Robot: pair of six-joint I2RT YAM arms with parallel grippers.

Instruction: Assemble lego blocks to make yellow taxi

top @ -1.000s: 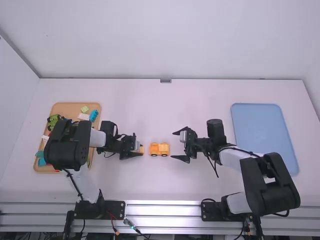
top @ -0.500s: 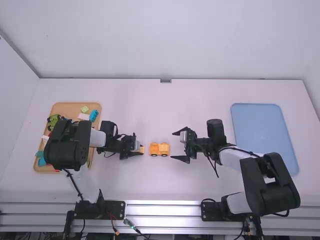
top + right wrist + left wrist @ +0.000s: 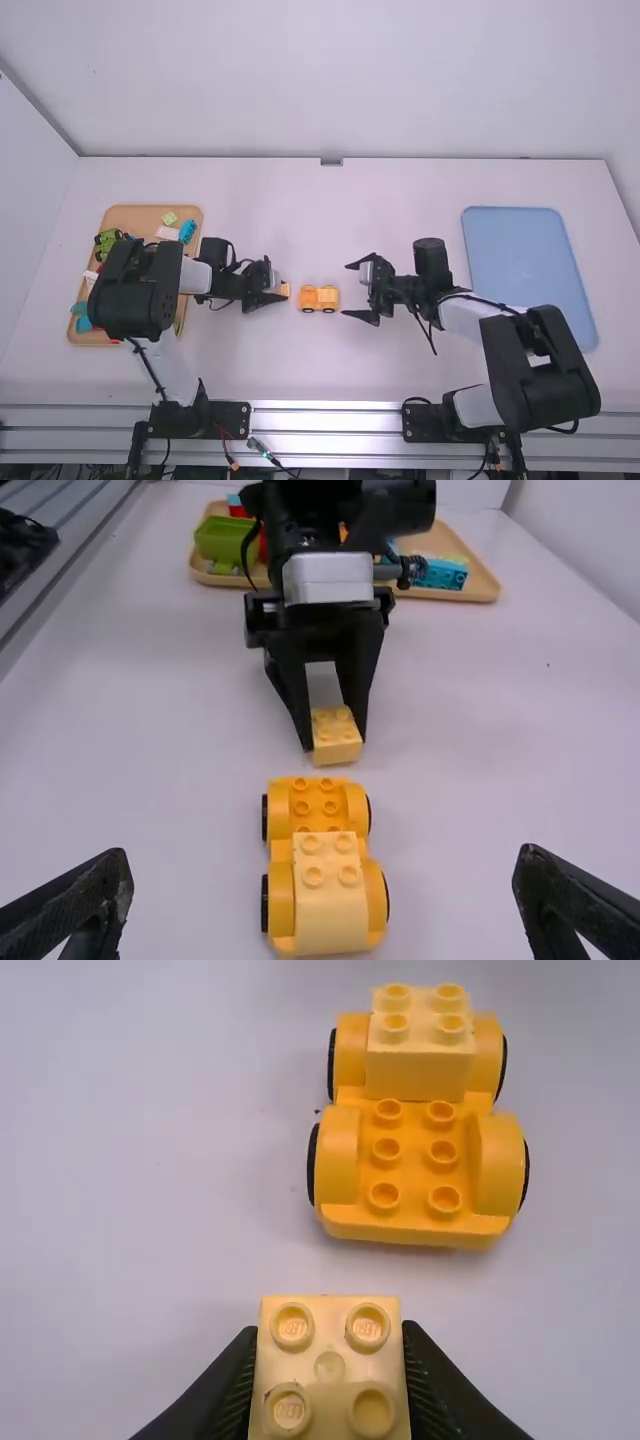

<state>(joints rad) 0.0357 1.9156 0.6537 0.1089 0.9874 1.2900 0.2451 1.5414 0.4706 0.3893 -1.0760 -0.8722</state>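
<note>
In the high view, the left gripper [image 3: 274,290] held a pale yellow block [image 3: 285,290] just left of the yellow car [image 3: 319,298]; the right gripper [image 3: 346,290], right of the car, was wide open and empty. In the left wrist view, fingers pinched the block's sides, apart from the car. In the right wrist view, a light brick [image 3: 331,900] sat on the car.
</note>
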